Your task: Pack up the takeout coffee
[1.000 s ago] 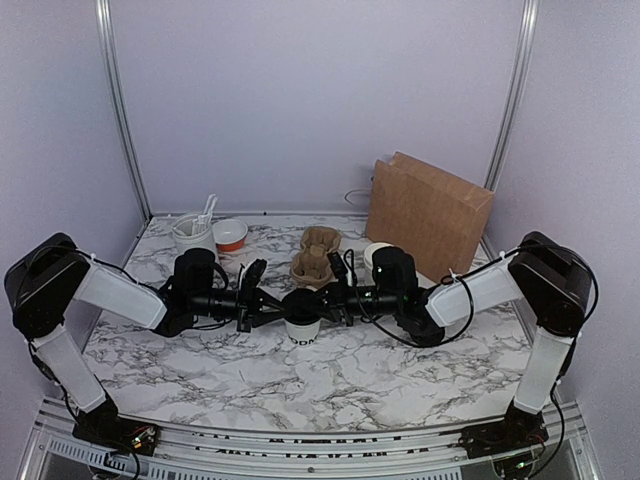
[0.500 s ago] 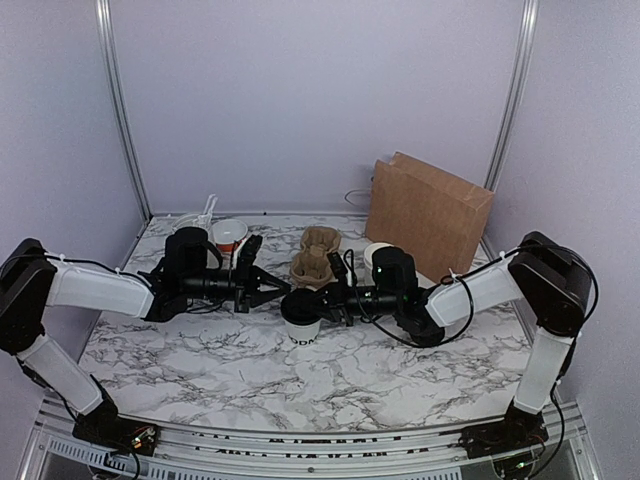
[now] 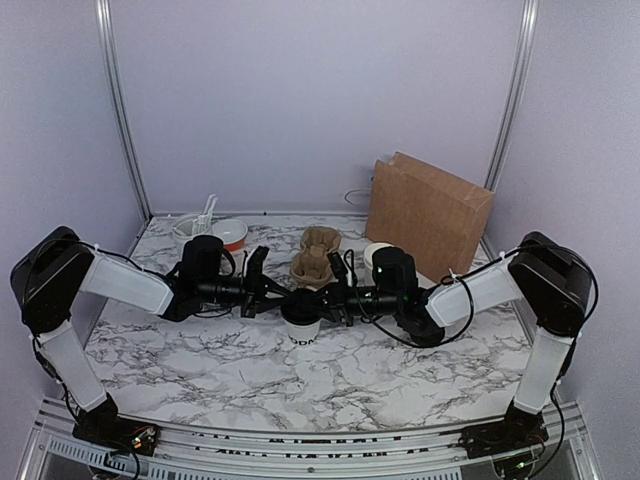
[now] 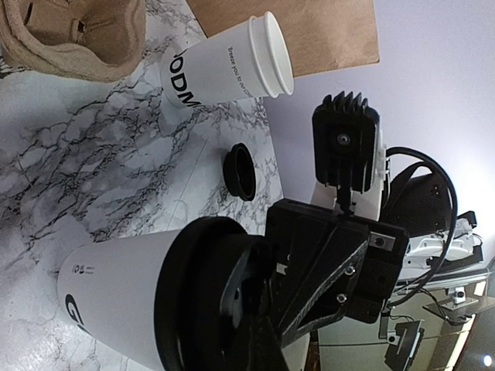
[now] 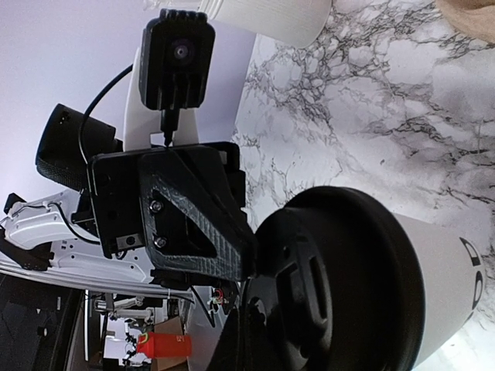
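Back comes the left tool [image 3: 283, 293] at nine o'clock of the coffee [image 3: 303, 328], right tool [image 3: 322, 297] at three; both pressed together, empty, tips on the lid [image 3: 300, 306], probably sealing it.

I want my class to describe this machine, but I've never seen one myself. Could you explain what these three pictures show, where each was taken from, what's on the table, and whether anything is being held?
These are two robot arms bolted at the near edge of a marble-patterned table. The wide picture looks down from above and behind them. The other two come from a small camera on each wrist, so each shows the opposite arm's pincer.

The left gripper and right gripper are two-finger pincers. Both are shut and meet from either side at the black lid of the takeout coffee. Neither seems to hold it.

Behind it stand a brown pulp cup carrier, a lidless white cup, a brown paper bag, a utensil holder and a red-banded tub.
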`<state>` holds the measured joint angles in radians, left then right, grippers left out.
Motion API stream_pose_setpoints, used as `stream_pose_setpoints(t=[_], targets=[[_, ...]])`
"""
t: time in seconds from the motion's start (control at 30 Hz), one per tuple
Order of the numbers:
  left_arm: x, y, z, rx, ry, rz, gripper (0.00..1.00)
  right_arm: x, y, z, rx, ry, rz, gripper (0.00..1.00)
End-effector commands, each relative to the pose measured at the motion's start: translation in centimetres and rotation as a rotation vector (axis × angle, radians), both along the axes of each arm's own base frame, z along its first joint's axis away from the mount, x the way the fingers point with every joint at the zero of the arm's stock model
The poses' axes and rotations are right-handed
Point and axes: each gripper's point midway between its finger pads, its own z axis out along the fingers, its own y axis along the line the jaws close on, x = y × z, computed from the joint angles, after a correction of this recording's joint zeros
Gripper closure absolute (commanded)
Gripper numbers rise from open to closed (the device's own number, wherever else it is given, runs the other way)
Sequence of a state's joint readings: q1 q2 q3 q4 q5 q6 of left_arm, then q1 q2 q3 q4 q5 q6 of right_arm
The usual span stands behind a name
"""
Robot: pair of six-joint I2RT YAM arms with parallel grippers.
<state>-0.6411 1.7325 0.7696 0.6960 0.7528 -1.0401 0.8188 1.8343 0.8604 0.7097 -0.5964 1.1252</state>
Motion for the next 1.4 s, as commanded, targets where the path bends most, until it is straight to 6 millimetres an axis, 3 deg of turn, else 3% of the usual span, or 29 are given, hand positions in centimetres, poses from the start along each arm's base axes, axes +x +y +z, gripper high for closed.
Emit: stream_pose_setpoints(t=[0.0,0.1,0.27,0.33,0.4,0.67,0.77,0.9,1.2,1.27,1.37], targets=[[-0.8,1.1,-2.3,0.074,0.045,0.005,1.00,-0.3,-0.8,-3.0,-0.086,0.053,-0.013,1.00],[-0.5,0.9,0.3,0.046,-0.001,0.003,1.00,-0.2,-0.7,-2.9,-0.081,0.051,-0.011,1.00],[0.3,0.2,6.6,-0.013,-0.115,-0.001,1.00,-0.2,-0.6,-2.8,-0.084,0.048,-0.009,1.00],[0.5,0.1,7.7,-0.017,-0.140,-0.003,1.00,-0.2,-0.5,-2.8,-0.084,0.047,-0.008,1.00],[0.7,-0.1,7.3,-0.009,-0.133,-0.006,1.00,-0.2,-0.6,-2.7,-0.082,0.047,-0.008,1.00],[-0.2,0.3,-2.0,0.125,0.031,-0.026,1.00,-0.2,-0.6,-2.8,-0.082,0.049,-0.010,1.00],[-0.8,0.7,-3.6,0.151,0.062,-0.029,1.00,-0.2,-0.5,-2.8,-0.082,0.050,-0.006,1.00],[-0.8,0.8,-1.8,0.136,0.025,-0.025,1.00,-0.1,-0.4,-2.8,-0.080,0.047,-0.004,1.00],[-1.1,-0.4,7.5,0.002,-0.140,-0.048,1.00,0.0,-0.3,-2.7,-0.080,0.043,-0.003,1.00],[-1.2,-0.5,7.6,0.001,-0.141,-0.048,1.00,0.0,-0.3,-2.6,-0.080,0.042,-0.003,1.00],[-1.2,-0.4,4.7,0.045,-0.094,-0.043,1.00,0.0,-0.2,-2.7,-0.079,0.043,-0.002,1.00]])
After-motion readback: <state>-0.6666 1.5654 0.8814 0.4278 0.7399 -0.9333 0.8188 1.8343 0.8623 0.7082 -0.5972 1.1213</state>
